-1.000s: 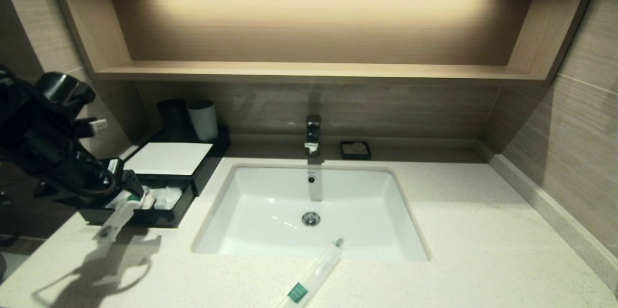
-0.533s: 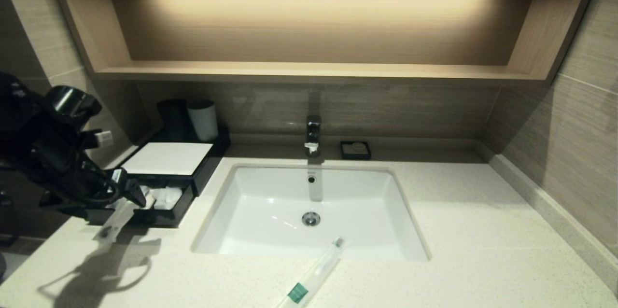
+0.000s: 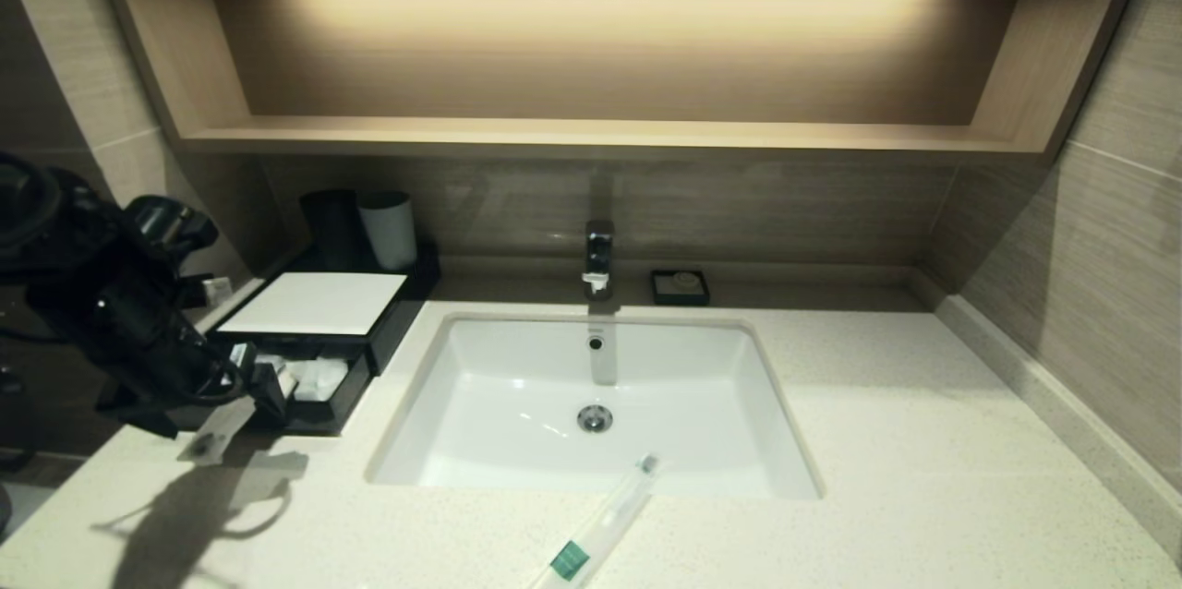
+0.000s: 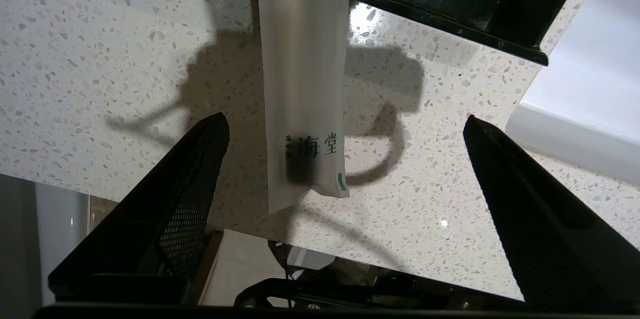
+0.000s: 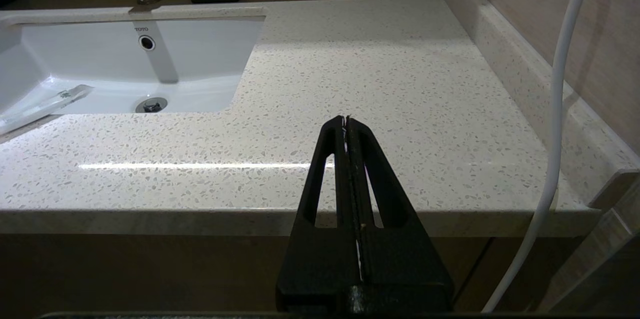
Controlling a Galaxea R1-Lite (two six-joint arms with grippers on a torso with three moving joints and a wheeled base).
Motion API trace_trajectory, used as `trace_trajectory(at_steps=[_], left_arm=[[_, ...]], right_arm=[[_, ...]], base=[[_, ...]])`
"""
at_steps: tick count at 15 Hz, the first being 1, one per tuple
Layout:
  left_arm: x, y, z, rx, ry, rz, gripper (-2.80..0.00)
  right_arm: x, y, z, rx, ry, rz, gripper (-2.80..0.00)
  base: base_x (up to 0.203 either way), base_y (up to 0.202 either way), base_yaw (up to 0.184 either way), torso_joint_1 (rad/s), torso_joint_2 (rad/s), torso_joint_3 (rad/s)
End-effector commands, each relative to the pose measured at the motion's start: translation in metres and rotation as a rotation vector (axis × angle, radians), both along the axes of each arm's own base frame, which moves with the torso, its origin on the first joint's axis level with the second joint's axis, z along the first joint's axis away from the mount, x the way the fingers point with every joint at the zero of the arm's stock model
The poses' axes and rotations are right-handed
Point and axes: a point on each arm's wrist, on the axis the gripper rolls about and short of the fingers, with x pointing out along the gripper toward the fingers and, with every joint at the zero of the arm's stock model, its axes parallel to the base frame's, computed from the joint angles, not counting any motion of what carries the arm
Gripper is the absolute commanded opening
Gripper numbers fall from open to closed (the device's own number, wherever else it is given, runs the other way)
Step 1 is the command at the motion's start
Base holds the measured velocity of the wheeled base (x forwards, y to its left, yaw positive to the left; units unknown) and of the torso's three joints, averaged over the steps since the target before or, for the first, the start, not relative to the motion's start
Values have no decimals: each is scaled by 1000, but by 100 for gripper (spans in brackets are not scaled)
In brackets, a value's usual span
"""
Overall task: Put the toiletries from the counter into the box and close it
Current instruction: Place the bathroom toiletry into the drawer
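Note:
The black box [image 3: 319, 305] with its white top panel stands at the left of the counter [image 3: 923, 441], its front drawer [image 3: 325, 404] pulled out. A sleeved toiletry with a dark tip [image 3: 214, 434] [image 4: 302, 84] leans out over the drawer's front edge, its lower end on the stone. My left gripper [image 3: 263, 383] [image 4: 345, 118] hovers over that end, open, its fingers well apart on either side and not touching the sleeve. A second sleeved toiletry with a green band [image 3: 600, 524] [image 5: 45, 106] lies on the counter at the sink's front rim. My right gripper [image 5: 346, 119] is shut and holds nothing, off the counter's front right edge.
The white sink [image 3: 591, 386] and its tap [image 3: 598, 257] fill the middle. A small black soap dish [image 3: 680, 287] sits behind it. Two cups [image 3: 388, 229] stand behind the box. White packets [image 3: 319, 377] lie in the drawer. A white cable [image 5: 555, 109] hangs beside the right gripper.
My left arm has come down at the drawer's front. Its fingers stayed wide. The dark-tipped sleeve still leans over the drawer front.

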Motion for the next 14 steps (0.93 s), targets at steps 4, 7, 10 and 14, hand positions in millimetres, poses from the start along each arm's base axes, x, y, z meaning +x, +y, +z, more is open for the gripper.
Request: trace_trajectory(at_steps=[4,7,10,14], left_arm=[[4,6,-11,-5,41,15,0],[6,7,-16,-8,55,17,0],[4,6,-17,-10,62,16,-280],[4,6,-15,-8,58,14,-280]], right_arm=[[0,0,0,2,1,0,-280],[0,0,0,1,1,0,-280],[0,0,0,1,1,0,-280],[0,0,0,1,1,0,-280]], base=[[0,0,0,0,0,0],[0,0,0,0,0,0],[0,0,0,0,0,0],[0,0,0,0,0,0]])
